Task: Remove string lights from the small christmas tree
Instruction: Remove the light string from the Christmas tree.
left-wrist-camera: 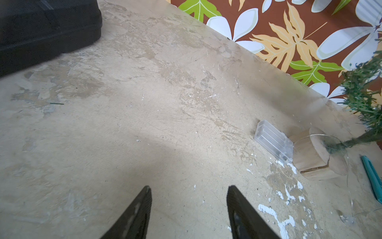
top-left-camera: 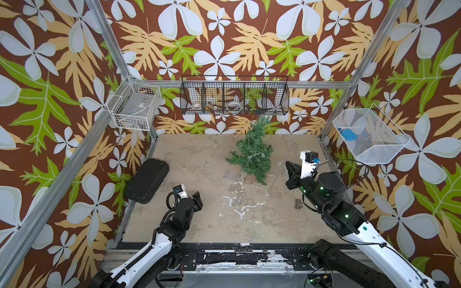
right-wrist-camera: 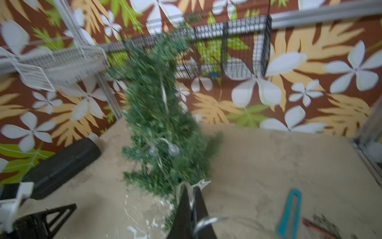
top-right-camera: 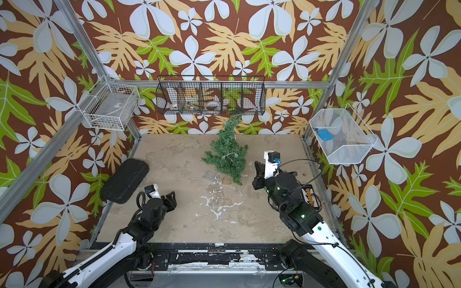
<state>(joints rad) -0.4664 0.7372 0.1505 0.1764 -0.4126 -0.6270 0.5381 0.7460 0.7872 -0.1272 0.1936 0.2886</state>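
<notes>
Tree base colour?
Tan, bare wood base; clearest in the left wrist view.

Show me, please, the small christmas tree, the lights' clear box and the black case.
Small christmas tree [top-left-camera: 254, 145]: in a top view, on its middle branches.
Clear box [left-wrist-camera: 274, 142]: left wrist view, on its upper face.
Black case [top-left-camera: 147, 180]: in a top view, on its lid.
</notes>
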